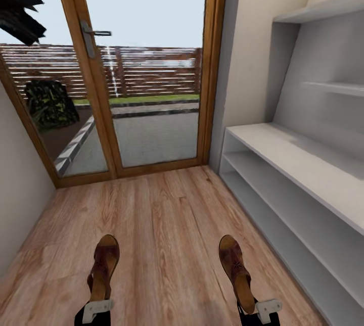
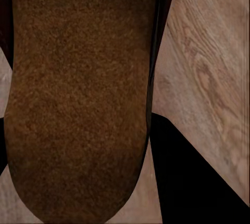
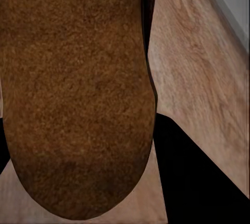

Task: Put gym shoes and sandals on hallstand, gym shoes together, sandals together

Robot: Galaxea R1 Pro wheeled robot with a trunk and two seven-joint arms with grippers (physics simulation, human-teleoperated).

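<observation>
Right now my left gripper (image 1: 96,311) is clenched on the heel end of the left sandal (image 1: 103,265), down at about 7 o'clock in the head view, and my right gripper (image 1: 260,311) is clamped the same way on the right sandal (image 1: 236,271) at about 5 o'clock. Both sandals stick out forward, toes toward 12, carried above the corridor floor (image 1: 167,225); each wrist view looks along a brown sole with planks beyond it. Out past them, the hallstand (image 1: 303,164) runs along the wall from 3 to 4 o'clock, its bench top and lower tiers bare where I can see them. I see no gym shoes from here. My worry is the long overhang: with only the heels pinched, a quick swing toward the rack could let a sandal pivot or slip free, or its toe could catch the shelf edge and drop back to the floor.
</observation>
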